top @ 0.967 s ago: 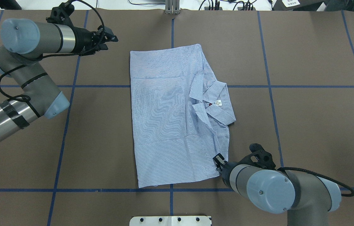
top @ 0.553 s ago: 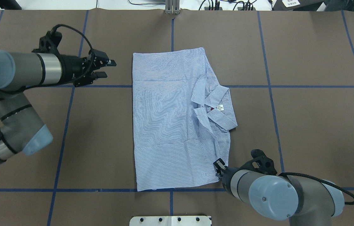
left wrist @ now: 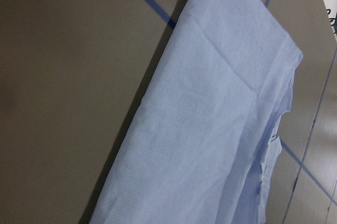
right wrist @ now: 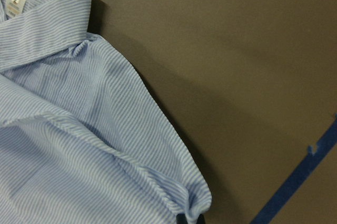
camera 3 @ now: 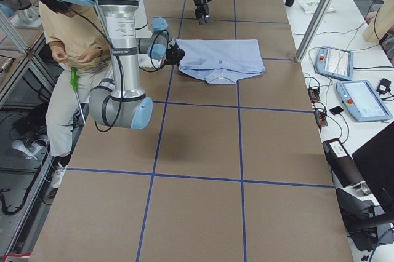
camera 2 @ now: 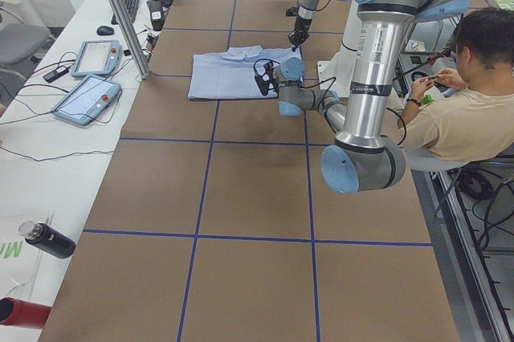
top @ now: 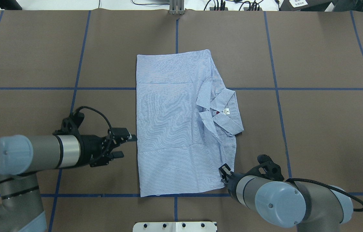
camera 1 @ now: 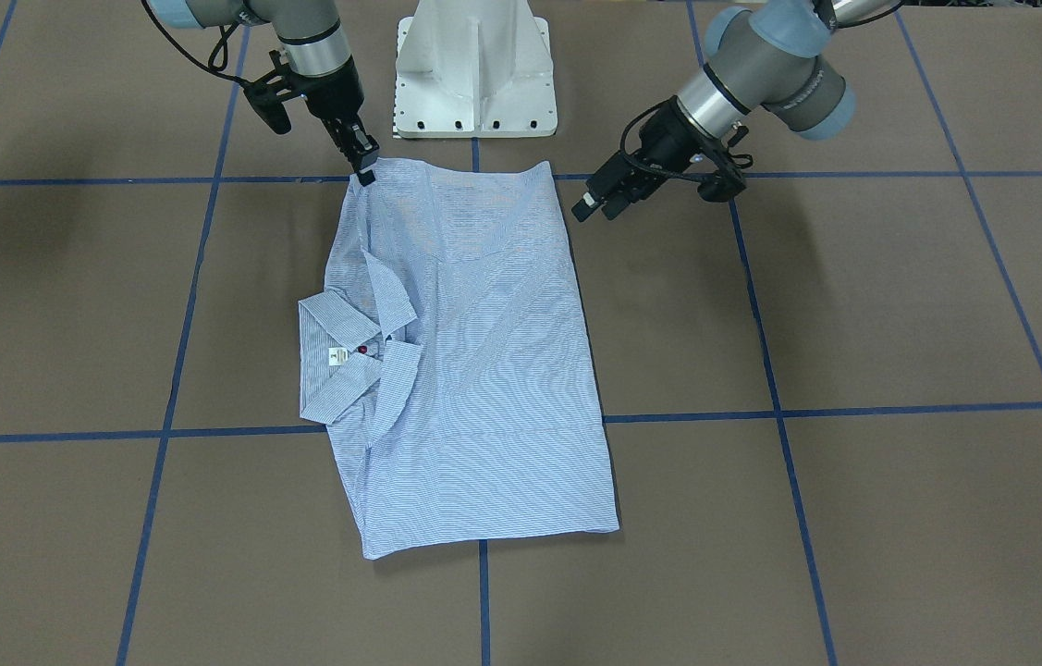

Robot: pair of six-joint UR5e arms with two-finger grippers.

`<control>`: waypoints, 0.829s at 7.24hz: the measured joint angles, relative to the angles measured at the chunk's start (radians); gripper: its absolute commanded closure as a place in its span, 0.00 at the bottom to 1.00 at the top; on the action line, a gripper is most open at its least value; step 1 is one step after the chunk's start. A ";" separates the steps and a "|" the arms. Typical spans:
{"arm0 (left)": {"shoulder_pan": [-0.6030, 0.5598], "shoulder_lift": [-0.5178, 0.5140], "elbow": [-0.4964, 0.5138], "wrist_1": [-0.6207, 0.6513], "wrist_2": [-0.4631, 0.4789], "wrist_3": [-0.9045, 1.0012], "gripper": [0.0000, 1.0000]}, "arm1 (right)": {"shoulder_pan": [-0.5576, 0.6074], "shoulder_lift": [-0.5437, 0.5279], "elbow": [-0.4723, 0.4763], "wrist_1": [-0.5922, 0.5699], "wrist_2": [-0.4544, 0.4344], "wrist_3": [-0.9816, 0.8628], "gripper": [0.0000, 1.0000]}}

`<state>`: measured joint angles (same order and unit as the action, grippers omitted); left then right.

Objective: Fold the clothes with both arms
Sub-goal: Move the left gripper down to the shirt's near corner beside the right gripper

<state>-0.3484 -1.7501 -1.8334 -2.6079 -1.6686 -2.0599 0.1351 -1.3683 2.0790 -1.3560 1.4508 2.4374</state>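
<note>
Lying flat near the middle of the table point(top: 313, 135), the shirt point(top: 168, 129) is folded to a long rectangle, w/ the collar point(top: 221, 98) and white neck label point(top: 226, 111) sticking out on the robot's right side. Right gripper point(camera 1: 363, 172) is down at the shirt's right corner on the robot's side. Its jaws look clenched on the cloth there, and in the right wrist view this corner is bunched up at the bottom edge. Left gripper point(top: 126, 146) is just beside the shirt's left edge, approx. toward the near end, jaws spread apart and holding nothing. Blue tape lines point(top: 329, 88) cross the table. A seated person point(camera 2: 470, 117) shows in both side views.
</note>
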 measured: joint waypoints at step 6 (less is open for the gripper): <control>0.189 -0.012 0.010 0.086 0.104 -0.047 0.36 | -0.001 0.002 0.004 0.000 -0.001 0.000 1.00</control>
<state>-0.1589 -1.7621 -1.8238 -2.5223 -1.5649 -2.1067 0.1340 -1.3663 2.0831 -1.3560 1.4496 2.4375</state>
